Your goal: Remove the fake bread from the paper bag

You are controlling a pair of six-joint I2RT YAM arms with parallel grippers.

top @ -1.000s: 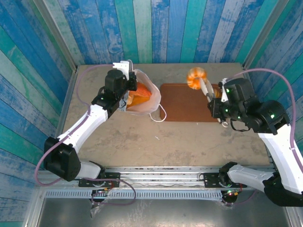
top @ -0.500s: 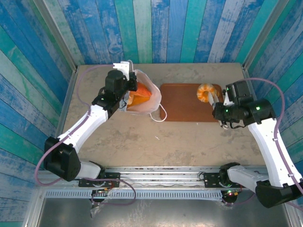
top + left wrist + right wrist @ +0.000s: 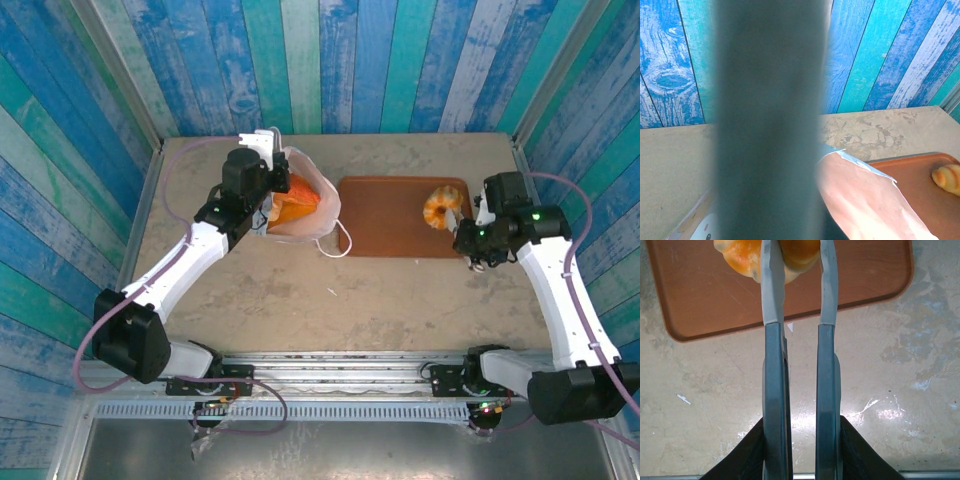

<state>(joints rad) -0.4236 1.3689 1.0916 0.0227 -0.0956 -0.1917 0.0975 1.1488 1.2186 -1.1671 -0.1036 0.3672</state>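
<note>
1. Mostly, a blurred grey bar [image 3: 767, 120] blocks the left wrist view. The left gripper [image 3: 268, 178] sits closed at the rim of the bag [image 3: 318, 228]; whether it pinches paper is unclear.
2. Orange bread [image 3: 297, 197] shows partly inside the bag.
3. Over the right end of the tray [image 3: 380, 230], the right gripper [image 3: 796, 260] pinches a bun [image 3: 740, 255], cut off by the frame edge.
4. Mottled beige table [image 3: 400, 300] spreads between tray and arm bases; blue plank walls [image 3: 330, 60] close three sides.

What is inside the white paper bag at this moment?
From above, orange fake bread shows in the open mouth of the paper bag. How many pieces lie deeper I cannot tell, because the bag's own paper wall covers the rest.
</note>
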